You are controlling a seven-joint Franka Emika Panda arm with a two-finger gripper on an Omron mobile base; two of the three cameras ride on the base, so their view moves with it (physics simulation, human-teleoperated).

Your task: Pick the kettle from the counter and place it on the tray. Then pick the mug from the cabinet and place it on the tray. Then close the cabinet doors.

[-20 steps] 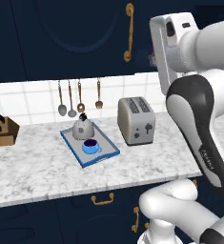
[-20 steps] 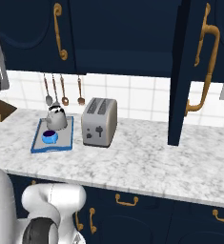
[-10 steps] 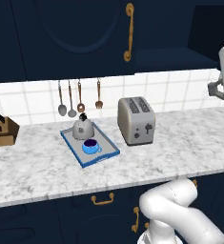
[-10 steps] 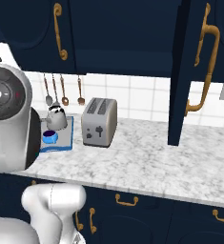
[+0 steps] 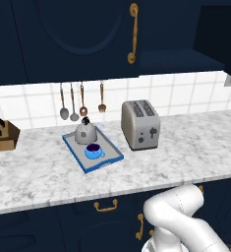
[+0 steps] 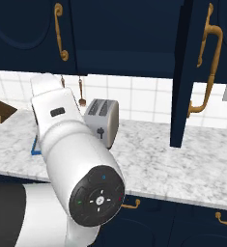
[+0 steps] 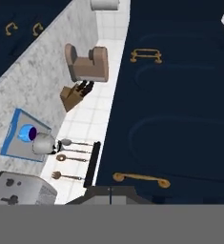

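Navy cabinet doors [image 7: 180, 119] lie just beyond the shut fingers [image 7: 110, 190].

Even flat rendered light, soft shadows, perhaps slightly blurry

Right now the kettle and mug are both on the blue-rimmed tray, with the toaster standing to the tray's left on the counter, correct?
Not quite. The kettle and mug are on the tray, but the toaster stands to the tray's right, as the left base view shows.
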